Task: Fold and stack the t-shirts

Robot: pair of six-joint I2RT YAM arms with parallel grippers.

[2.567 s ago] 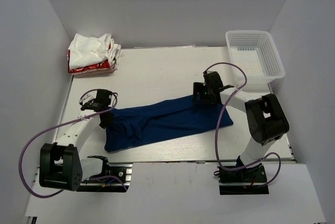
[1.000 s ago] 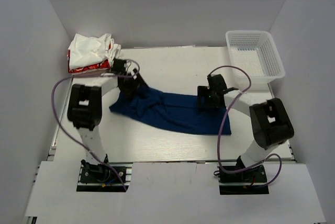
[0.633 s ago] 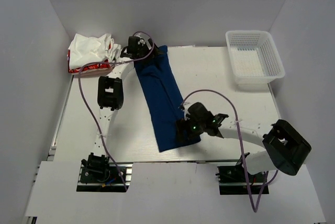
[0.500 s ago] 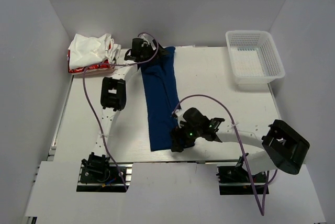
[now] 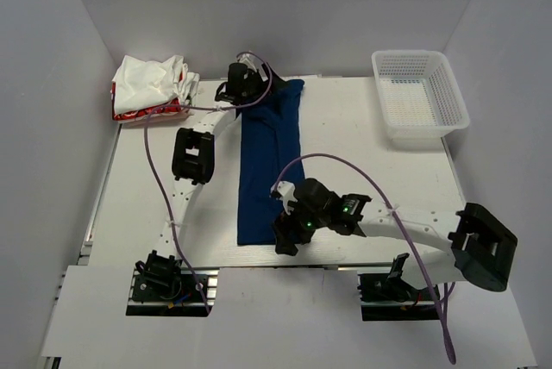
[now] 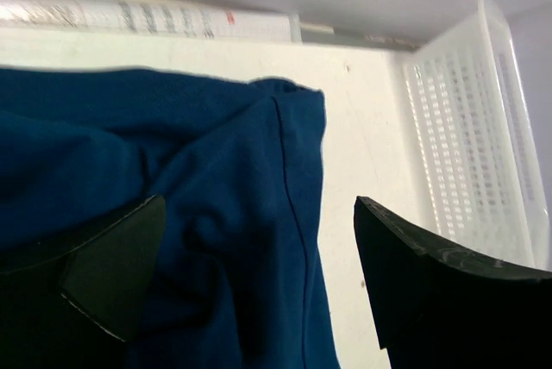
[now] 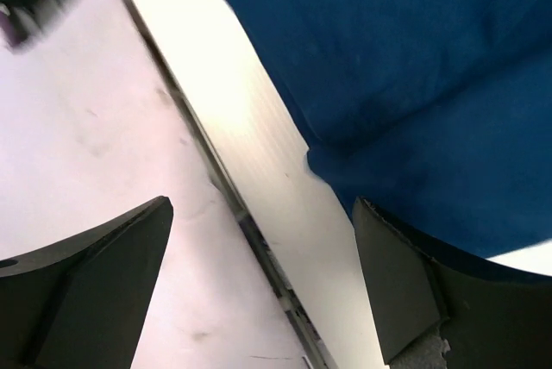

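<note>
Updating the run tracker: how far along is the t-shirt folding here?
Done: the navy t-shirt lies as a long narrow strip, far edge to near edge. In hand: nothing gripped; the left claw is open over its far end, the right claw open at its near end. Left: shorten the strip, fold the white and red t-shirts heaped in the far left corner, stack all.

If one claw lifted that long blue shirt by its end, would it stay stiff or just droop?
It would probably droop: the navy t-shirt lies limp and flat, with soft creases bunched at its far end. Pushed along the table, it would likely wrinkle up rather than slide whole.
</note>
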